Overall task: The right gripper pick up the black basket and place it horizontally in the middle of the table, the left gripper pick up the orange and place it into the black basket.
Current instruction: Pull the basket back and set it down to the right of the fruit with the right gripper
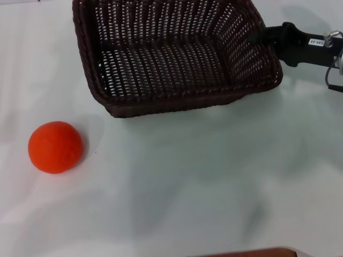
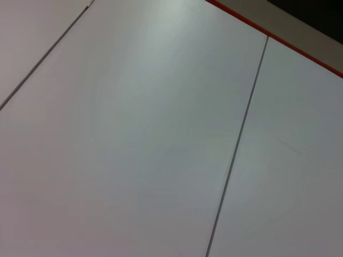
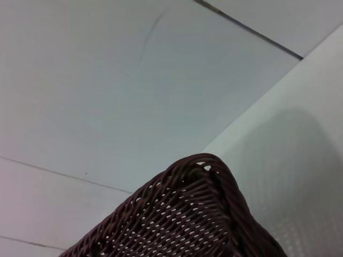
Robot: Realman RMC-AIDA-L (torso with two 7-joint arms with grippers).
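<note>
The black basket is at the far middle of the table, its open side up; its corner also shows in the right wrist view. My right gripper reaches in from the right and is shut on the basket's right rim. The orange lies on the table at the near left, apart from the basket. My left gripper is not in view; the left wrist view shows only pale panels with thin seams.
A brown edge shows at the bottom of the head view. A red-edged border runs across a corner of the left wrist view.
</note>
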